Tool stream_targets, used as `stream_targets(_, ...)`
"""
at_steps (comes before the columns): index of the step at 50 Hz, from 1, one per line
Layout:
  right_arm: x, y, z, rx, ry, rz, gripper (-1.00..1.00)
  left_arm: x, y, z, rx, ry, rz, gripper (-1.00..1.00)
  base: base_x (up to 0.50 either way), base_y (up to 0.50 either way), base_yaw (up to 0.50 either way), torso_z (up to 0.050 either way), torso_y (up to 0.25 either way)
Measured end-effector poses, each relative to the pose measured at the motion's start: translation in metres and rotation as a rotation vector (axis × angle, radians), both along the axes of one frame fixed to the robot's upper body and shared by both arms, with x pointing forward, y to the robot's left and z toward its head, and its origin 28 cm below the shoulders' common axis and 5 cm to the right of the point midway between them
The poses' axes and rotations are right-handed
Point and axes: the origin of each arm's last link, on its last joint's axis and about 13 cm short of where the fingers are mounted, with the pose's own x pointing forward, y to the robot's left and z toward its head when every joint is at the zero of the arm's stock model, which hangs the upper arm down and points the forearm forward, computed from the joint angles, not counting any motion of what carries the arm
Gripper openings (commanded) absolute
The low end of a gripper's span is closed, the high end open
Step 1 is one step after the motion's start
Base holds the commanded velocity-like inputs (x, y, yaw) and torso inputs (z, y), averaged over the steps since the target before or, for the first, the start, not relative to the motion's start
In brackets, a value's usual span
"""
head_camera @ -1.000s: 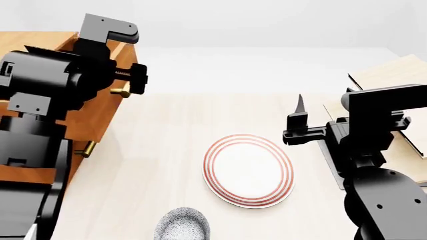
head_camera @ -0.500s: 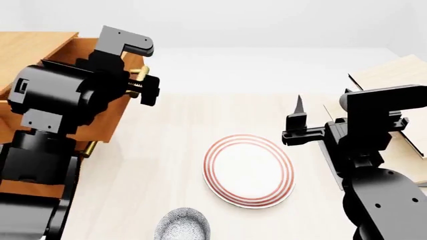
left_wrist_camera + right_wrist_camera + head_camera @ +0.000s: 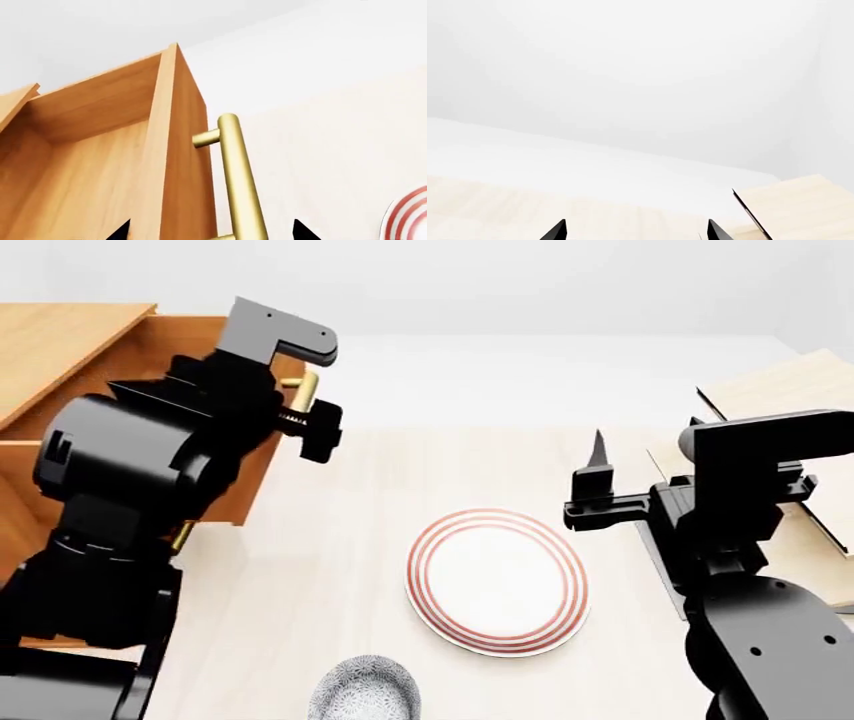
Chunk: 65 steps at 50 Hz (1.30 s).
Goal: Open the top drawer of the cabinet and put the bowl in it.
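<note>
Your left gripper straddles the handle of the top drawer, a fingertip on each side with a gap between tip and bar. The drawer stands pulled out of the cabinet, its inside bare, but your left arm covers much of the opening from above. On the table, the plate lies between both arms; the bowl sits near its front-left edge. The rack crowds your right gripper's outer side.
</note>
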Motion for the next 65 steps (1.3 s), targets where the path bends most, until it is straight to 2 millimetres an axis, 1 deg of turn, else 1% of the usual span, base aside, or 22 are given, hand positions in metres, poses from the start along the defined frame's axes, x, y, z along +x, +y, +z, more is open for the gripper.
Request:
stream_targets(9,0.0,0.0,0.0,0.001,-0.001,0.0,1.0,-0.01,-0.011,0.001,0.012,-0.009,-0.042,1.0,-0.01,0.0,0.0,0.0,0.004)
stream_targets(19,0.0,-0.001,0.0,0.003,-0.001,-0.001,1.0,-0.017,-0.014,0.0,0.042,-0.011,-0.032,1.0,0.0,0.0,0.0,0.0,0.001)
stream_targets(35,0.0,-0.003,0.001,0.004,-0.001,-0.005,1.0,-0.018,-0.022,-0.001,0.068,-0.012,-0.001,1.0,0.0,0.0,0.0,0.0,0.002)
stream_targets(41,0.0,-0.004,0.001,0.006,-0.001,-0.007,1.0,-0.016,-0.024,0.003,0.055,-0.019,0.001,1.0,0.0,0.0,-0.01,0.0,0.0)
stream_targets(44,0.0,-0.004,0.001,0.007,-0.001,-0.008,1.0,-0.015,-0.03,0.011,0.01,-0.034,-0.059,1.0,0.0,0.0,0.0,0.0,0.003)
stream_targets(50,-0.001,-0.004,0.002,0.008,-0.003,-0.008,1.0,-0.017,-0.039,0.036,-0.065,-0.1,-0.152,1.0,0.0,0.0,0.0,0.0,0.0)
stream_targets(58,-0.003,-0.003,0.004,0.007,-0.009,-0.006,1.0,-0.028,-0.038,0.069,-0.123,-0.198,-0.221,1.0,0.0,0.0,0.0,0.0,0.0)
stream_targets(65,-0.005,-0.003,0.006,0.007,-0.015,-0.006,1.0,-0.045,-0.037,0.085,-0.146,-0.257,-0.29,1.0,0.0,0.0,0.0,0.0,0.0)
